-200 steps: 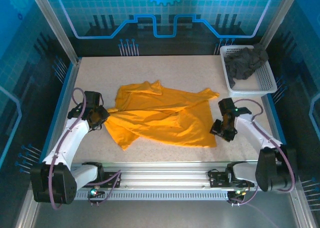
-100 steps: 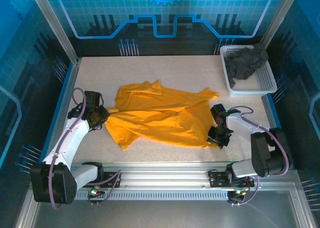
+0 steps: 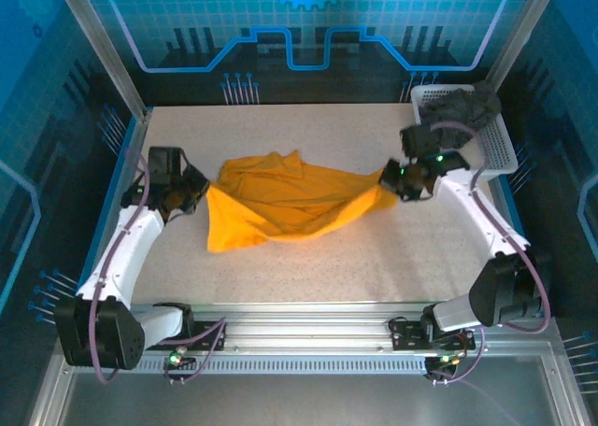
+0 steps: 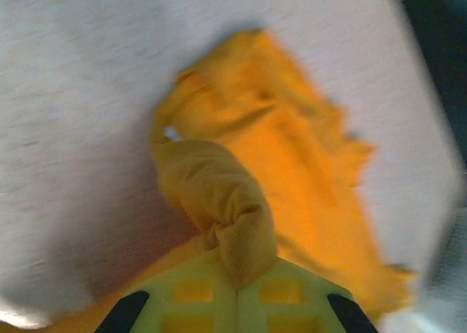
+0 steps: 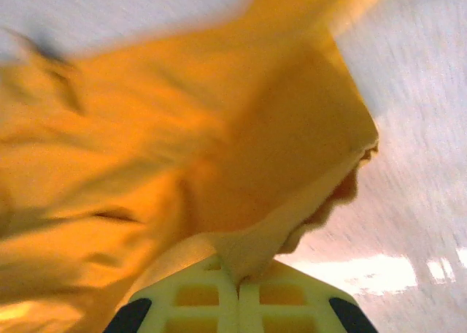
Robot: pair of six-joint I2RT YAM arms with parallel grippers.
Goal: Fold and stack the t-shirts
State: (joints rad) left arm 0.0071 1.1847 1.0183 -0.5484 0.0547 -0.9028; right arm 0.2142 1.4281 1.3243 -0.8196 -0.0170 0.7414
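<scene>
The orange-yellow t-shirt hangs stretched between both grippers above the table middle, sagging toward the table. My left gripper is shut on its left end; a bunched twist of orange cloth comes out between the closed fingers. My right gripper is shut on the shirt's right edge, the cloth pinched between its fingers. The dark charcoal grey t-shirt lies crumpled in the basket at the back right.
The white mesh basket sits at the table's back right corner, just behind my right arm. Metal frame rails run along the table's sides. Speckled table surface lies bare in front of the shirt.
My right gripper closed on the shirt's right edge and carried it up and toward the back. The left gripper rose slightly with its end. The shirt is lifted and stretched.
</scene>
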